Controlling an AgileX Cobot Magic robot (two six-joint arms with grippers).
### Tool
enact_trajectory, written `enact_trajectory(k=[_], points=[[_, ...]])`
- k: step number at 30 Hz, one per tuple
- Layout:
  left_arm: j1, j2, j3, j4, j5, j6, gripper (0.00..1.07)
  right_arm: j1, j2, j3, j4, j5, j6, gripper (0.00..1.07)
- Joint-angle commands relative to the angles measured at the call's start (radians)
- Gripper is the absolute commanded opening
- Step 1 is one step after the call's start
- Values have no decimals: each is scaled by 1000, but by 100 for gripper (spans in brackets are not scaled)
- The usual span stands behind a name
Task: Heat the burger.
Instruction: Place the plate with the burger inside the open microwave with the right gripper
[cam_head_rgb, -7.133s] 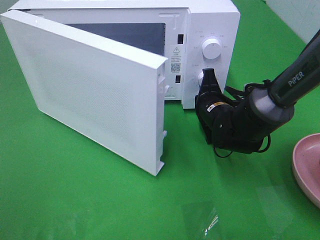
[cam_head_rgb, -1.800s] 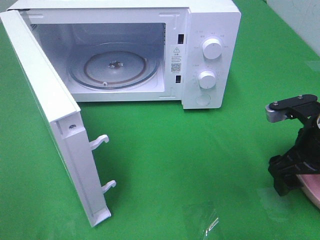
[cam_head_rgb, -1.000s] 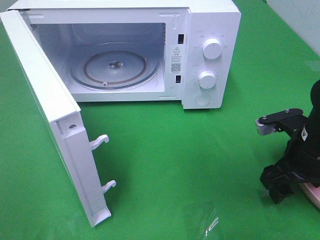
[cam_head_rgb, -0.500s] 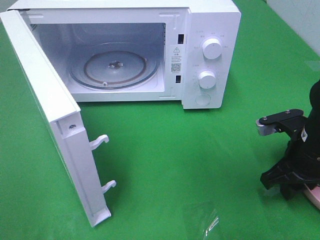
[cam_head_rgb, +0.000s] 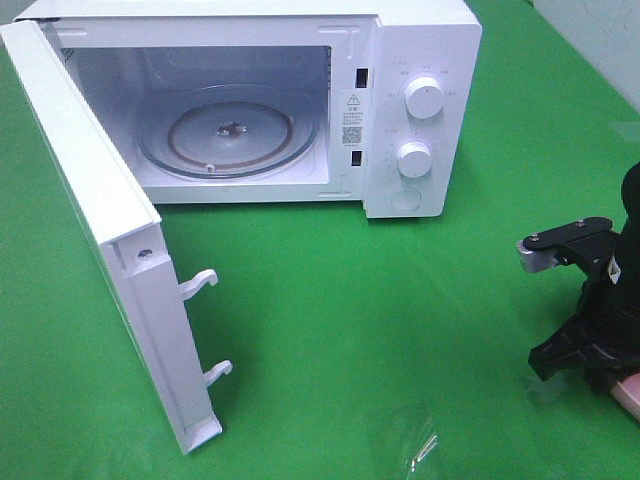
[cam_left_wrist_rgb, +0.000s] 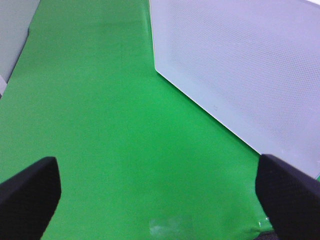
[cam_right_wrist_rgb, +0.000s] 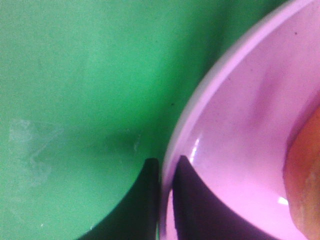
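A white microwave (cam_head_rgb: 420, 40) stands at the far side of the green mat (cam_head_rgb: 380, 300), left of centre. Its door (cam_head_rgb: 90, 200) is swung wide open toward the near left, with the two latch hooks on its free edge pointing right. The open cavity holds a round glass turntable (cam_head_rgb: 230, 130), lying flat on the cavity floor with its hub in the middle. Two round knobs (cam_head_rgb: 424, 97) sit one above the other on the control panel at the right of the cavity. At the near right edge of the scene the right gripper (cam_right_wrist_rgb: 166, 200) points down at the pink plate (cam_right_wrist_rgb: 240, 125). Its two dark fingers are drawn close together and clamped on the plate's rim, one on the outer side over the mat and the other inside the plate. The burger (cam_right_wrist_rgb: 306, 170) lies in that plate, showing only as an orange-brown mass at the edge of the right wrist view. The high camera shows just a sliver of the plate and none of the burger. The left gripper (cam_left_wrist_rgb: 160, 200) hangs over bare mat with its fingertips (cam_left_wrist_rgb: 30, 192) spread wide apart and nothing between them. The dotted outer face of the microwave door is just beyond it.
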Motion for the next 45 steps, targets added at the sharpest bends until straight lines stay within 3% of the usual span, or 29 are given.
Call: enact_trajectory(k=[1, 25, 36, 45], points=[[-4, -16, 3, -5, -16, 0, 98, 1, 3, 2, -20, -2, 44, 0], [-4, -16, 3, -5, -16, 0, 98, 1, -183, 2, -195, 193, 245, 0], [-4, -16, 3, -5, -16, 0, 98, 105, -259, 2, -241, 292, 276, 0], [-4, -16, 3, -5, -16, 0, 98, 245, -297, 2, -251, 358, 278, 0]])
